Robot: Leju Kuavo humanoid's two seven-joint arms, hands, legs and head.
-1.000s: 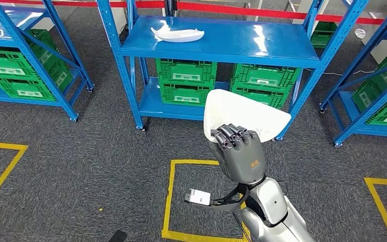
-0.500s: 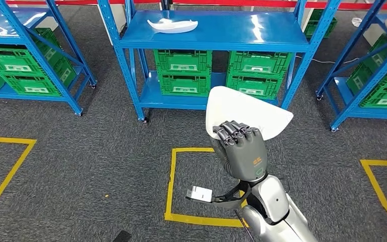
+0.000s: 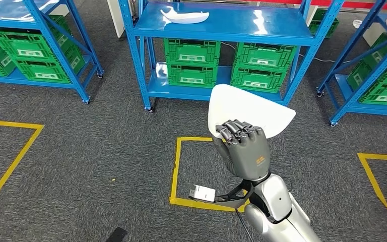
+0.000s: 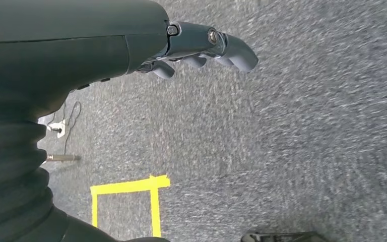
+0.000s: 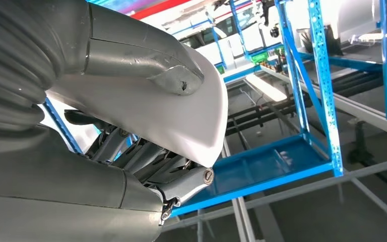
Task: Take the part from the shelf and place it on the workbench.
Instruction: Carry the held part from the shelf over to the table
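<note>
1. Now the right robot hand [image 3: 242, 146] grips a white part [image 3: 249, 113], fingers curled over its near edge and the thumb pressed on its other face in the right wrist view.
2. Held up in front of the body, the part is clear of the blue shelf [image 3: 232, 22], where a second white piece [image 3: 185, 16] lies on the top level.
3. Hanging low over the grey carpet, the left robot hand [image 4: 201, 48] holds nothing, its fingers slightly bent and apart.
4. No table is in sight, so the step in hand is judged to be carrying the part across the floor to it.
5. To do it well, keep the grip firm and the wrist level, since the wide part overhangs the fingers and could swing or slip.
6. Steer clear of the shelf posts and the green crates [image 3: 191, 63] while turning.
</note>
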